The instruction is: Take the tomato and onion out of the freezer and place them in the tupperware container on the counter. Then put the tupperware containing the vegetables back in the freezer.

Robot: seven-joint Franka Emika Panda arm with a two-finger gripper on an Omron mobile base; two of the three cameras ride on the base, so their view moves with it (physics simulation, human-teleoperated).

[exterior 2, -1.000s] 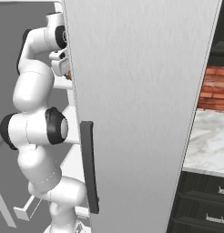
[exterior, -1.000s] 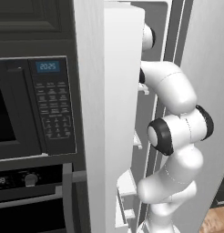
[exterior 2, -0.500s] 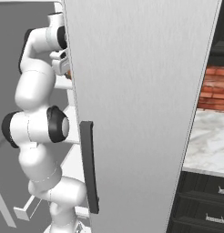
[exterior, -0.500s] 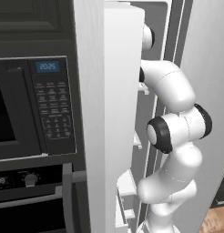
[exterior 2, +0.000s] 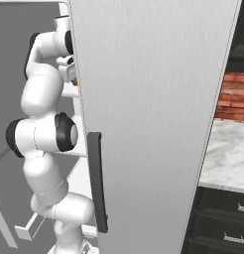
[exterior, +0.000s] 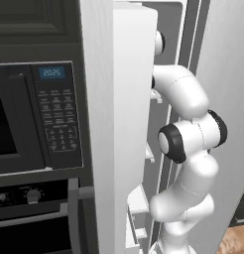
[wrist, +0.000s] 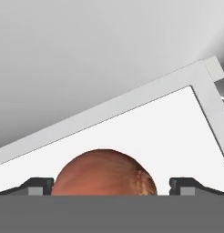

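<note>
The freezer (exterior 2: 153,114) stands open, its door beside the counter (exterior 2: 228,154), with the arm reaching inside. On a white freezer shelf (wrist: 145,136) sits the onion (wrist: 104,173), between the spread fingertips (wrist: 38,185) of the gripper (wrist: 111,186), which are not visibly touching it.

A black built-in microwave (exterior: 25,119) sits in dark cabinetry at the left, its keypad (exterior: 57,119) under a lit blue display (exterior: 51,73). Below it runs a dark panel with a round knob (exterior: 30,195) and a grey bar handle (exterior: 39,213). A strip of wooden floor (exterior: 235,238) shows at the lower right.
</note>
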